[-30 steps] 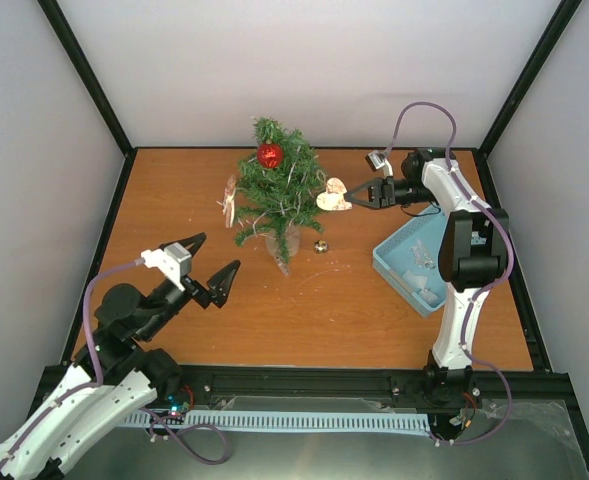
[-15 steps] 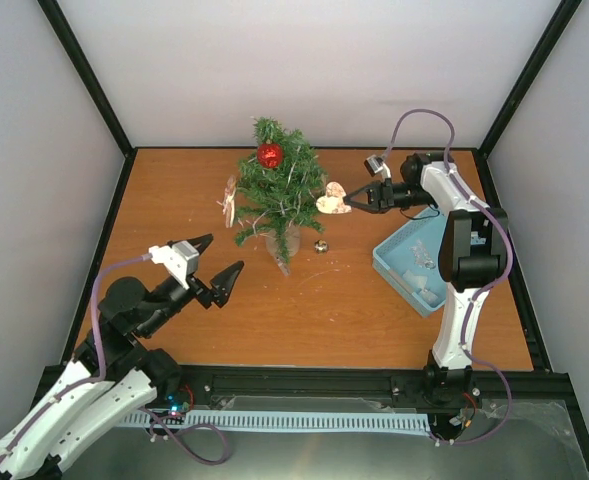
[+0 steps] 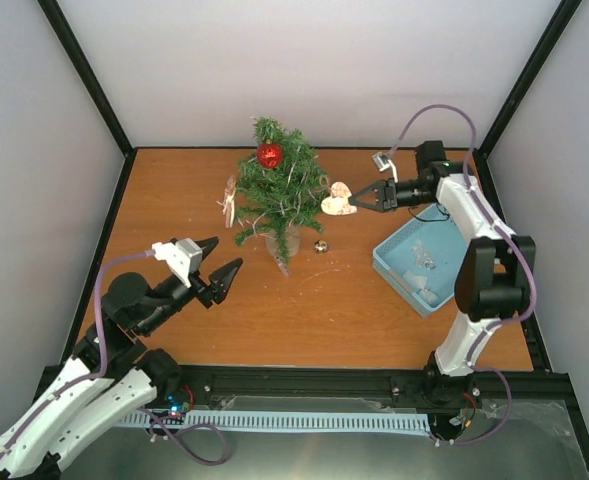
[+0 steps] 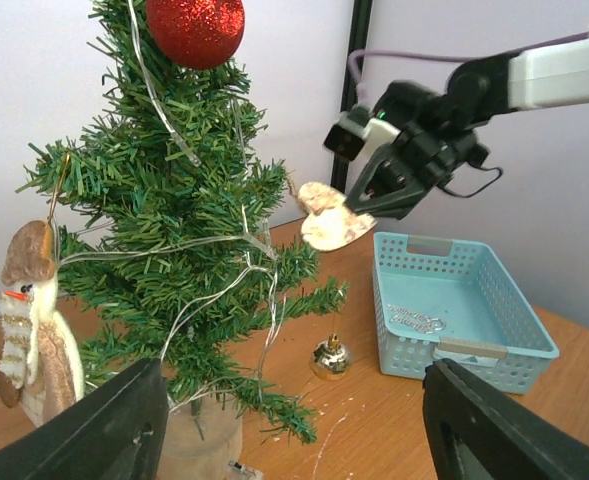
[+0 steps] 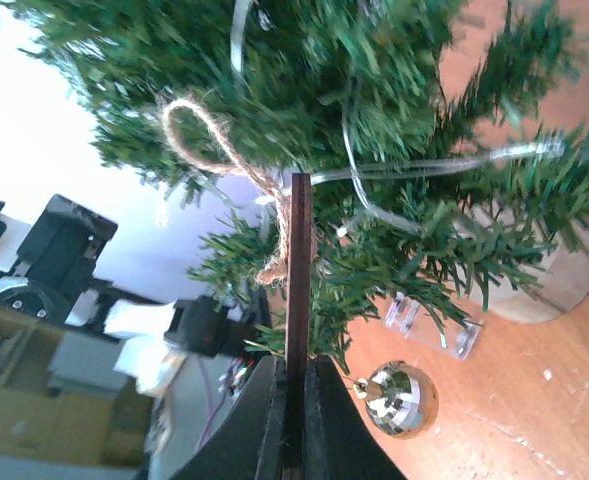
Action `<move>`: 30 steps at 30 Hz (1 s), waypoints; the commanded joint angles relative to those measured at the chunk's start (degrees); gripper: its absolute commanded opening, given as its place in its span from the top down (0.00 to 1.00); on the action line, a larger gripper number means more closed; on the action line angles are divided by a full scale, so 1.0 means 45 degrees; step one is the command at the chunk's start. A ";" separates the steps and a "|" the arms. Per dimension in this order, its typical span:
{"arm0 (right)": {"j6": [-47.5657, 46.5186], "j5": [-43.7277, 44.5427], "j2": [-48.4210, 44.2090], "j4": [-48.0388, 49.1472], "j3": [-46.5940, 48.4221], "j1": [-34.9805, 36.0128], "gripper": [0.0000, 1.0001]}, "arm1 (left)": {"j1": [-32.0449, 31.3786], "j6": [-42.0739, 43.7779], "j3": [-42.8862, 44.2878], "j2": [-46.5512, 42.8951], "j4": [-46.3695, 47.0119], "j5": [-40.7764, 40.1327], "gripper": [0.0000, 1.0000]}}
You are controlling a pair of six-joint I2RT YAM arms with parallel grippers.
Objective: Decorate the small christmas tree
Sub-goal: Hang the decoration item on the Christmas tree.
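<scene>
The small christmas tree (image 3: 277,195) stands at the back middle of the table, strung with silver wire. It carries a red glitter ball (image 3: 270,155) near the top and a snowman (image 3: 230,203) on its left. My right gripper (image 3: 357,201) is shut on a wooden heart ornament (image 3: 336,200), held against the tree's right side. The right wrist view shows the heart (image 5: 297,280) edge-on, its twine loop (image 5: 199,125) among the branches. My left gripper (image 3: 219,260) hangs open and empty, front-left of the tree (image 4: 174,230).
A small gold ball (image 3: 320,246) hangs low beside the tree's pale base (image 3: 282,245). A light blue basket (image 3: 399,285) sits at the right under the right arm, with a silver wire ornament (image 4: 414,320) inside. Black frame posts rise at the back corners.
The right arm's elbow has swung outward while the heart stayed at the tree's right side. The left gripper's jaws have narrowed a little and it has shifted slightly.
</scene>
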 commanded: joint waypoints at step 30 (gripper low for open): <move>0.6721 0.0718 -0.6629 0.8402 -0.4091 0.1126 0.97 | -0.0005 -0.0047 0.3905 0.5186 -0.0110 0.0723 0.24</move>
